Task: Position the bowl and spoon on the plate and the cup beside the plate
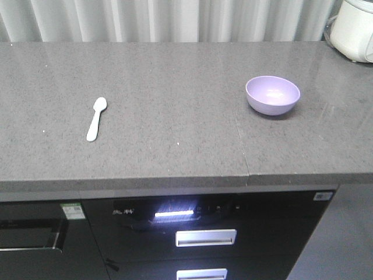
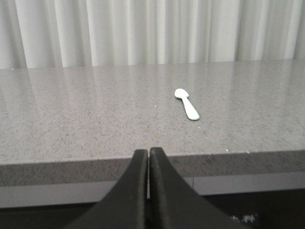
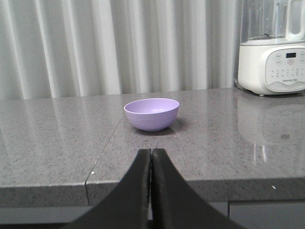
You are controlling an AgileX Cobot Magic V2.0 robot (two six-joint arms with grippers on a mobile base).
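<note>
The lavender bowl (image 1: 273, 95) stands upright on the grey counter (image 1: 175, 76), at the right of the front view. The pale spoon (image 1: 97, 119) lies flat at the left, well apart from it. The left gripper (image 2: 148, 152) and the right gripper (image 3: 151, 152) are both clenched on nothing, each at the bottom centre of its wrist view.

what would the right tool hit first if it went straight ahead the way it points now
Either the bowl or the curtain behind the counter: the bowl sits dead ahead of the shut right tool on the counter, nothing between. Height is hard to judge, so it might skim over the rim.
</note>
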